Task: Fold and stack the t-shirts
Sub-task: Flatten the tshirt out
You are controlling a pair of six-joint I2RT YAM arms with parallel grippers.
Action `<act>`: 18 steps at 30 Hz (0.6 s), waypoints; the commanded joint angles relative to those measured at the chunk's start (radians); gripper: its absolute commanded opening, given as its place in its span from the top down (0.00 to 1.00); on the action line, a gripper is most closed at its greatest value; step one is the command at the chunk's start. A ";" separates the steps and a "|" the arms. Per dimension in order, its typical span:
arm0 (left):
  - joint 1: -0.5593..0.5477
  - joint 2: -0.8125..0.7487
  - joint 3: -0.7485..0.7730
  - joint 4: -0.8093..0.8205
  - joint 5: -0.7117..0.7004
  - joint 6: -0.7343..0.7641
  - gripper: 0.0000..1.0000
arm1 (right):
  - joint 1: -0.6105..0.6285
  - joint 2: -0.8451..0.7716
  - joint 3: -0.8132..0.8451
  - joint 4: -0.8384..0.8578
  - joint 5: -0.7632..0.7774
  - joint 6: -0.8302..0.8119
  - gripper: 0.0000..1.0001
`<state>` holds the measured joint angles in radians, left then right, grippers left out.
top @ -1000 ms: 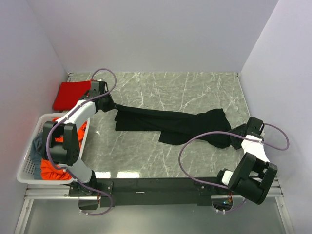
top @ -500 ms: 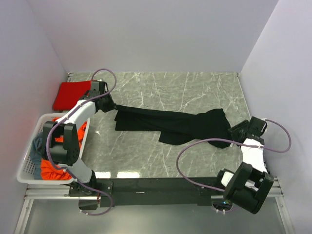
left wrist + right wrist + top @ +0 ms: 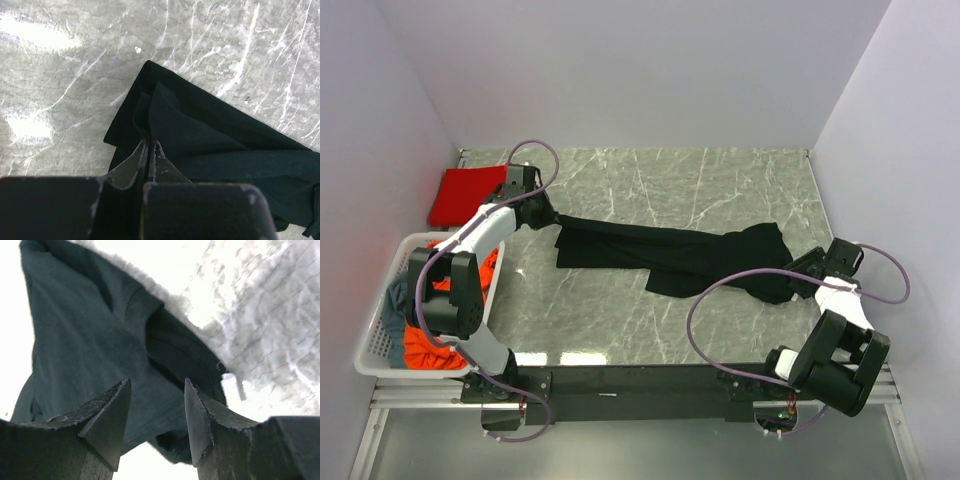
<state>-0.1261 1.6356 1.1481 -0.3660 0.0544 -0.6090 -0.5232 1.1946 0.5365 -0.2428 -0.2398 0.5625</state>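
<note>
Black t-shirt [image 3: 660, 250] strung across middle of table [image 3: 720, 180]. Left gripper [image 3: 150, 146] clamped on its left corner. Right gripper [image 3: 156, 390] fingers apart over bunched right end. Risk: grabs several layers, fold goes crooked.

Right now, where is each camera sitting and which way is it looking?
Top: above and behind the arms, looking down at the table; both arms and their bases show.
Left wrist: on the left arm, looking down along the left gripper, shut on the black shirt.
Right wrist: on the right arm, looking past the open right gripper at the shirt's other end.
Shared: all three see the black shirt; the top view also shows both grippers.
</note>
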 commanded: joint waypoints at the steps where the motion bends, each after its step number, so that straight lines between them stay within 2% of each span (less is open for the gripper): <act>1: 0.000 0.000 0.041 0.001 -0.014 0.020 0.99 | 0.003 0.029 0.002 0.046 0.045 -0.038 0.46; 5: 0.000 0.010 0.047 -0.008 -0.013 0.021 0.99 | 0.002 0.056 -0.012 0.050 0.082 -0.044 0.44; 10: 0.000 0.012 0.045 -0.005 -0.007 0.020 0.99 | -0.003 0.071 -0.018 0.051 0.039 -0.055 0.41; 16: 0.000 0.020 0.048 -0.008 0.002 0.018 0.99 | -0.003 0.071 -0.032 0.063 -0.018 -0.056 0.43; 18: 0.000 0.018 0.047 -0.008 -0.001 0.017 0.99 | -0.003 0.074 -0.035 0.076 -0.055 -0.055 0.47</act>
<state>-0.1261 1.6501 1.1564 -0.3809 0.0551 -0.6090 -0.5236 1.2613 0.5144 -0.2062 -0.2462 0.5217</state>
